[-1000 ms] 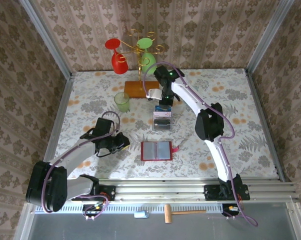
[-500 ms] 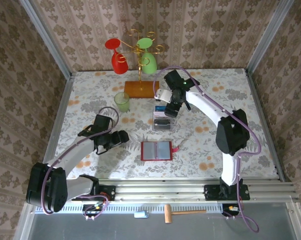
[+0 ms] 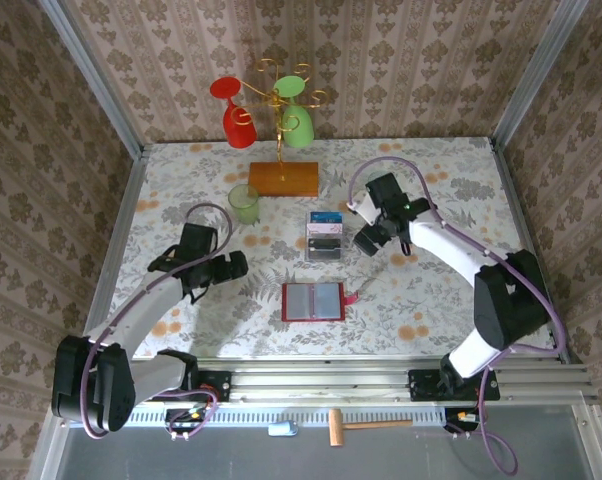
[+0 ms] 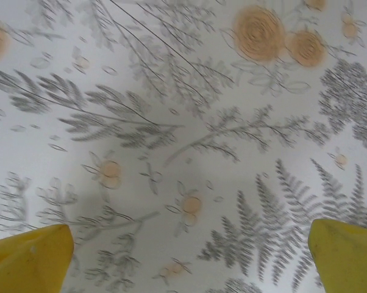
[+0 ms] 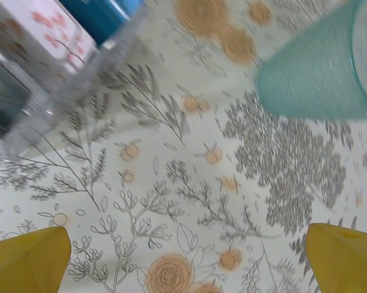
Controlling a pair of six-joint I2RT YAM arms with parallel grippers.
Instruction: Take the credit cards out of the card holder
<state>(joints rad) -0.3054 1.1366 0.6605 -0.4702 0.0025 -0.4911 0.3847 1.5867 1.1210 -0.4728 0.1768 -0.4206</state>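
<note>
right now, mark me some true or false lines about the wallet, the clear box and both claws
1. The card holder lies open and flat on the table. True.
2. The left claw is shut on a card. False: it is open and holds nothing.
3. Cards stand in the clear box, which sits just beyond the card holder. True.
4. The right claw grips the card holder. False: it is open, over the table beside the clear box.
</note>
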